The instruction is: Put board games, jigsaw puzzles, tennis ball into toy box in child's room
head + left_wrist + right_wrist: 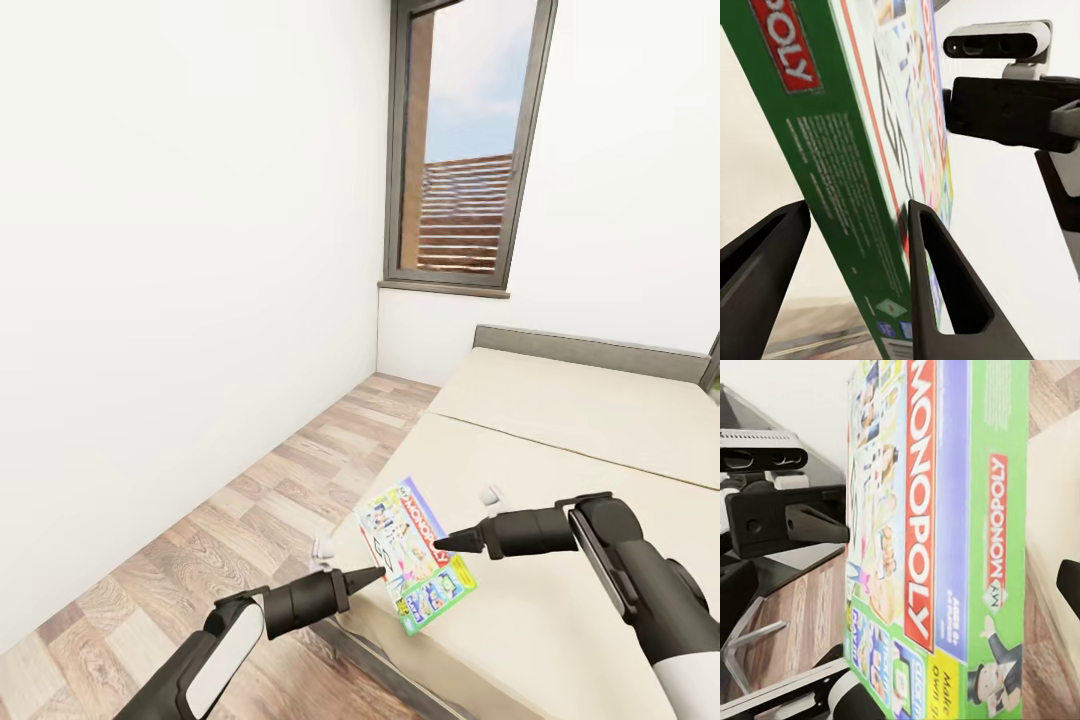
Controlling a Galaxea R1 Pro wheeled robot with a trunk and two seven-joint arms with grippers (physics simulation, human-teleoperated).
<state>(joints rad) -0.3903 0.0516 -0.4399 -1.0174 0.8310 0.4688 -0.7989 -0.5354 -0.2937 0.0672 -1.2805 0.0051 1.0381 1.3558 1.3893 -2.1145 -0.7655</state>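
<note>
A flat green Monopoly board game box (413,553) is held tilted above the near left corner of the wide beige bed (570,450), between the two hands. The left hand (372,576) is at its near left side, the right hand (443,544) at its right side. Wood-plank floor (260,500) runs along the bed's left. A dark-framed window (465,150) stands in the far wall, beyond the bed.

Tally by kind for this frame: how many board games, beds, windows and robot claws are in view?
Board games: 1, the Monopoly box, held between both claws
Beds: 1, the bed
Windows: 1, the window
Claws: 2, left claw and right claw
Total: 5
</note>
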